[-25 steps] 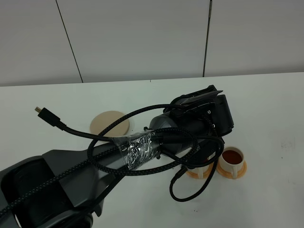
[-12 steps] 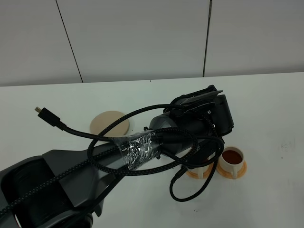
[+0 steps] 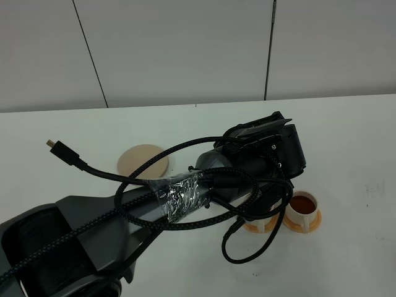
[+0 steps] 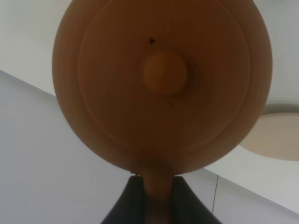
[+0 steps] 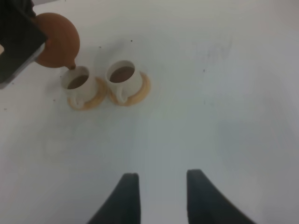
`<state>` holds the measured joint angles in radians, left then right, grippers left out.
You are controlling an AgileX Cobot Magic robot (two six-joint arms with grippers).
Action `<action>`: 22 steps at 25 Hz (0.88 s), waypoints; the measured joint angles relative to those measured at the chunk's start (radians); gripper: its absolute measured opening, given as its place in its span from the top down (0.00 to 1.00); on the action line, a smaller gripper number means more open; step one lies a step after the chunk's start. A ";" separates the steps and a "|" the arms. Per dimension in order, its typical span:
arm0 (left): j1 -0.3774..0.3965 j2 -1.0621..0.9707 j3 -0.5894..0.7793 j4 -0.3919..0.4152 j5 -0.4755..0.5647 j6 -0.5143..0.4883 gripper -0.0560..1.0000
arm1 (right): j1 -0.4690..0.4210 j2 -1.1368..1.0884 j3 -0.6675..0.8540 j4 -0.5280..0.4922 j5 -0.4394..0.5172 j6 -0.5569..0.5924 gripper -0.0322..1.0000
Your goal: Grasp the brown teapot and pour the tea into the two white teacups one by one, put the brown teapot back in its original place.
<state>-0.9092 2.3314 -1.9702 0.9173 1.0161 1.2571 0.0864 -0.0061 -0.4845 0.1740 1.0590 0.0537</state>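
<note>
The left arm (image 3: 185, 198) and tilted teapot (image 5: 58, 39) block access above the nearer cup (image 5: 77, 83). The table (image 5: 219, 116) beside the second cup (image 5: 124, 77) lies open.

Left arm (image 3: 247, 167) over teacups (image 3: 302, 208), probably hiding teapot; coaster (image 3: 141, 159) bare.

White desk (image 3: 62, 124) under a pale panelled wall (image 3: 185, 49).
My work surface is plain white, a few faint specks showing near the cups in my right wrist view; behind it the wall panels are split by thin dark seams (image 3: 90, 54).
</note>
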 joint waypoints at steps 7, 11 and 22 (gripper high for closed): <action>0.000 0.000 0.000 0.000 0.001 -0.001 0.79 | 0.000 0.000 0.000 0.000 0.000 0.000 0.73; 0.000 0.000 0.000 0.000 0.001 -0.001 0.79 | 0.000 0.000 0.000 0.000 0.000 0.000 0.73; 0.000 0.000 0.000 0.000 0.005 -0.001 0.79 | 0.000 0.000 0.000 0.000 0.000 0.000 0.73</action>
<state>-0.9092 2.3314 -1.9702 0.9173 1.0212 1.2557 0.0864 -0.0061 -0.4845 0.1740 1.0590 0.0537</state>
